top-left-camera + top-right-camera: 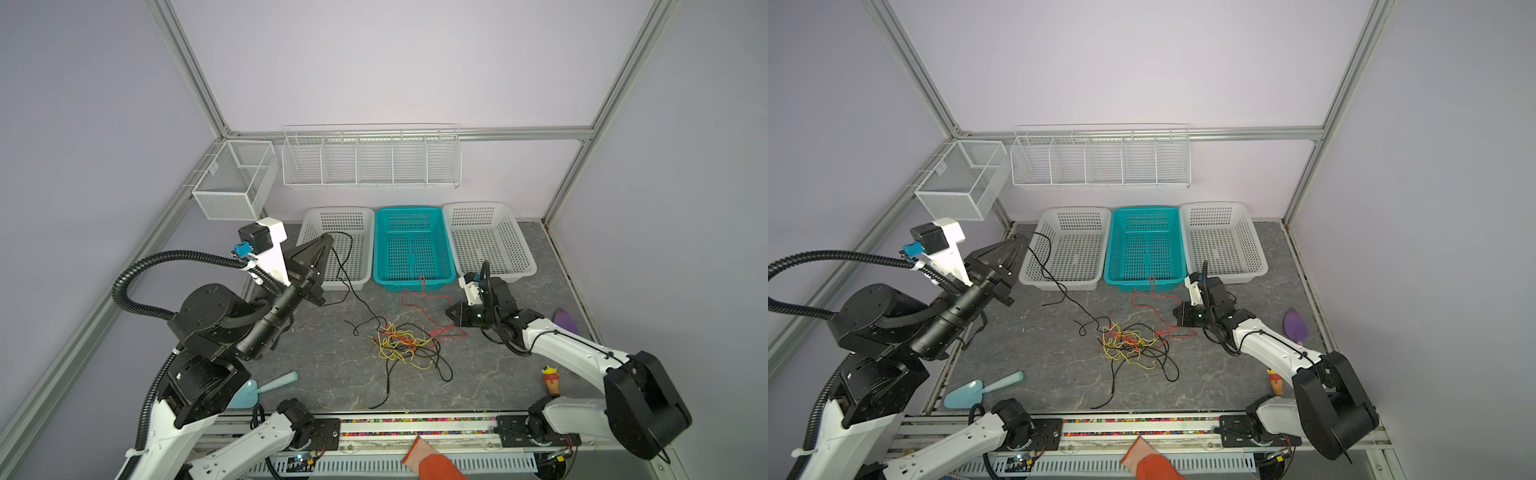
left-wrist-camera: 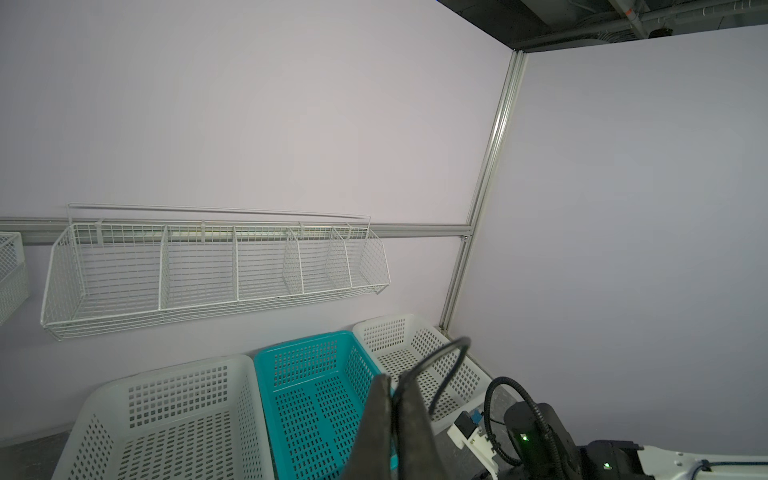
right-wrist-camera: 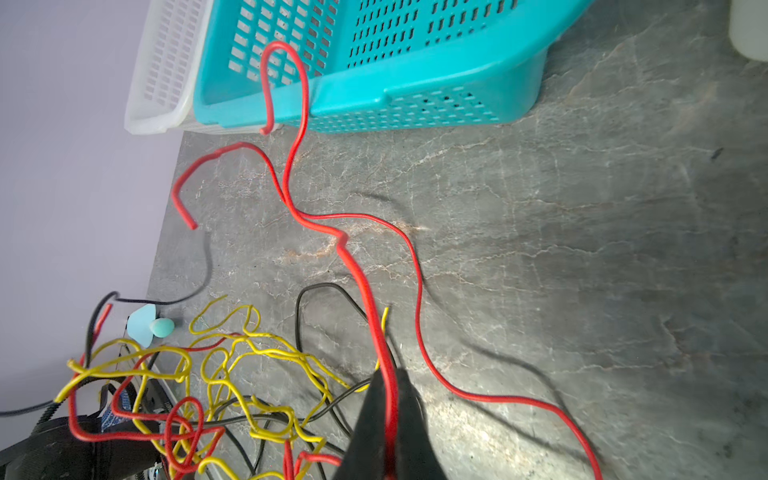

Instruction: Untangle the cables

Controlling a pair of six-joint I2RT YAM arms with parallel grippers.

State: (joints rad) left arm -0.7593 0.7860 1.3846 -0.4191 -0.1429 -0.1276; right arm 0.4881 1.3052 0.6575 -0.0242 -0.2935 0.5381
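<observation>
The cables (image 1: 405,343) (image 1: 1133,343) lie as a tangle of thin black, red and yellow wires in the middle of the grey table; the right wrist view shows the same knot (image 3: 208,386). My left gripper (image 1: 330,237) (image 1: 1021,239) (image 2: 392,384) is raised over the left white basket (image 1: 316,216), shut on a black cable (image 1: 357,297) that hangs down into the tangle. Low by the tangle's right side, my right gripper (image 1: 448,311) (image 1: 1177,311) (image 3: 388,374) is shut on a red cable (image 3: 361,282) (image 1: 432,297), whose far loop rests against the teal basket (image 1: 411,210).
A second white basket (image 1: 478,205) stands right of the teal one. On the back wall hangs a wire shelf (image 1: 370,158), and on the left wall a mesh box (image 1: 232,178). A blue scoop (image 1: 266,386), a purple scoop (image 1: 565,320) and a small toy (image 1: 551,378) lie near the table's sides.
</observation>
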